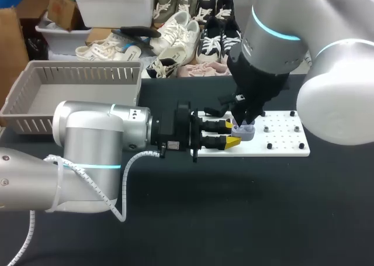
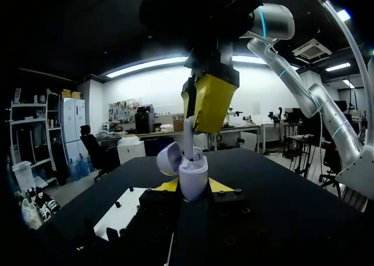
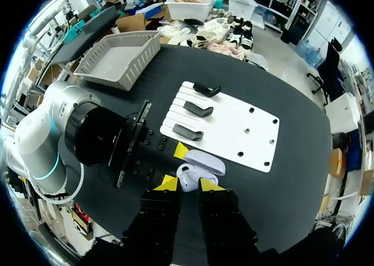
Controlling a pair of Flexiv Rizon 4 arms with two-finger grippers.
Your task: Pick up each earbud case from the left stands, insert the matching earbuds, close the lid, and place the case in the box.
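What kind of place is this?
Probably a robot lab: left arm and right arm share a black table, the left hand holding an earbud case, near a white stand board and grey basket.

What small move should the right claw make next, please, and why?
Probably ease the right claw straight down to seat the earbud: it stands partly inside the open earbud case, which the left claw grips.
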